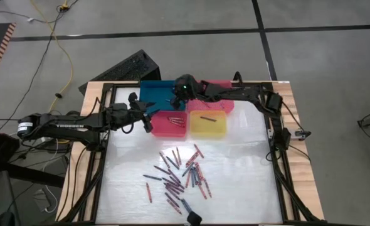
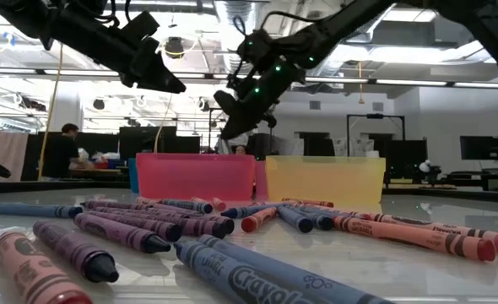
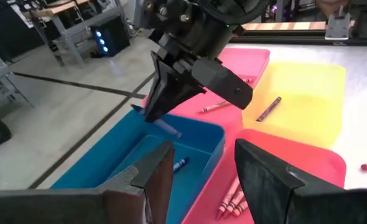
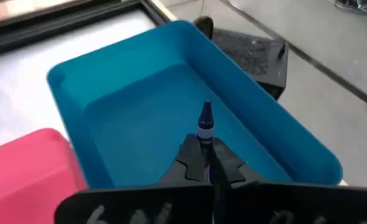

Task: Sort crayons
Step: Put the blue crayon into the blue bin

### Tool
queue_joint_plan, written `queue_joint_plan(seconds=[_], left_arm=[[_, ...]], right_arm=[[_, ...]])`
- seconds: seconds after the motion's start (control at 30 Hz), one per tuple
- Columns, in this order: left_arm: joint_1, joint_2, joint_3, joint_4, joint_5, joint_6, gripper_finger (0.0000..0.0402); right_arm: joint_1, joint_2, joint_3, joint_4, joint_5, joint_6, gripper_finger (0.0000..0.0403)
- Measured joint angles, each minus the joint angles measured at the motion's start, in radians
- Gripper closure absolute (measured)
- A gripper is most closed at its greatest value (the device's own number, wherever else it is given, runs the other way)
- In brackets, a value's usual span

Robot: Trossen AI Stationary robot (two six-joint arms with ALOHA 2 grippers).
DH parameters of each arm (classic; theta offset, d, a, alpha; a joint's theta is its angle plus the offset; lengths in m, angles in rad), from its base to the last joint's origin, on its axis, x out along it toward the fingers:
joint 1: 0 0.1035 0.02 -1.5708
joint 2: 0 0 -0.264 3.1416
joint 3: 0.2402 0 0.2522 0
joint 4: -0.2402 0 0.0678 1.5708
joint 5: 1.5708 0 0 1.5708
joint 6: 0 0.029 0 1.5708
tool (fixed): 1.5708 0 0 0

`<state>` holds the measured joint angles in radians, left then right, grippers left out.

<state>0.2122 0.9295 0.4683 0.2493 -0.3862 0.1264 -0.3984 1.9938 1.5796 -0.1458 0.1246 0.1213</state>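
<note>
Several crayons (image 1: 182, 176) lie scattered on the white table, near its front. At the back stand a blue tray (image 1: 153, 94), a pink tray (image 1: 221, 88), a red tray (image 1: 168, 125) and a yellow tray (image 1: 208, 124). My right gripper (image 4: 203, 152) hangs over the blue tray (image 4: 171, 81), shut on a blue crayon (image 4: 205, 124). My left gripper (image 3: 202, 168) is open, holds nothing, and hovers by the red tray's left side (image 1: 148, 120). One blue crayon (image 3: 180, 163) lies in the blue tray, and red ones (image 3: 230, 202) lie in the red tray. My right gripper pinches the blue crayon's wrapped shaft (image 4: 204, 135) between its two fingertips. The crayon lies across the fingers, its pointed tip (image 4: 206, 111) sticking out on one side of them. The fingers slant down from the table's right. The crayon is clear of the tray floor.
One crayon lies in the yellow tray (image 3: 269, 109) and two in the pink tray (image 3: 214, 107). A black object (image 1: 194, 218) sits at the table's near edge. The black frame rails (image 1: 279, 163) run along the table's sides. A dark case (image 1: 125, 68) stands beyond the far left corner.
</note>
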Motion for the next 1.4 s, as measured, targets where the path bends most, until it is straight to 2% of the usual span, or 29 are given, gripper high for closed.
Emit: queue_joint_plan(seconds=[0.17, 0.33, 0.5, 0.8, 0.9, 0.97, 1.07, 1.2, 1.4], left_arm=[[-0.002, 0.000, 0.000, -0.011, 0.008, -0.002, 0.0241], [-0.003, 0.000, 0.000, -0.033, 0.011, -0.009, 0.0241], [-0.003, 0.000, 0.000, -0.048, 0.014, -0.012, 0.0241], [-0.003, 0.000, 0.000, -0.059, 0.015, -0.018, 0.0241], [-0.003, 0.000, 0.000, -0.059, 0.050, -0.019, 0.0241], [-0.003, 0.000, 0.000, -0.060, 0.108, -0.017, 0.0241], [-0.004, 0.000, 0.000, -0.093, 0.258, 0.003, 0.0241], [-0.024, -0.001, 0.000, -0.168, 0.463, -0.013, 0.0241], [-0.102, -0.001, 0.000, -0.313, 0.663, -0.027, 0.0241]], right_arm=[[-0.004, 0.092, 0.157, -0.204, 0.000, -0.043, 0.0399], [-0.004, 0.159, 0.247, -0.262, -0.027, -0.053, 0.0398], [-0.006, 0.192, 0.258, -0.292, -0.050, -0.050, 0.0392], [-0.011, 0.190, 0.260, -0.323, -0.051, -0.043, 0.0336], [-0.010, 0.189, 0.260, -0.320, -0.051, -0.048, 0.0326], [-0.010, 0.184, 0.259, -0.326, -0.051, -0.050, 0.0322], [-0.010, 0.131, 0.258, -0.354, -0.057, -0.083, 0.0322], [0.005, -0.012, 0.260, -0.446, -0.060, -0.137, 0.0322], [0.054, -0.242, 0.260, -0.594, -0.059, -0.146, 0.0321]])
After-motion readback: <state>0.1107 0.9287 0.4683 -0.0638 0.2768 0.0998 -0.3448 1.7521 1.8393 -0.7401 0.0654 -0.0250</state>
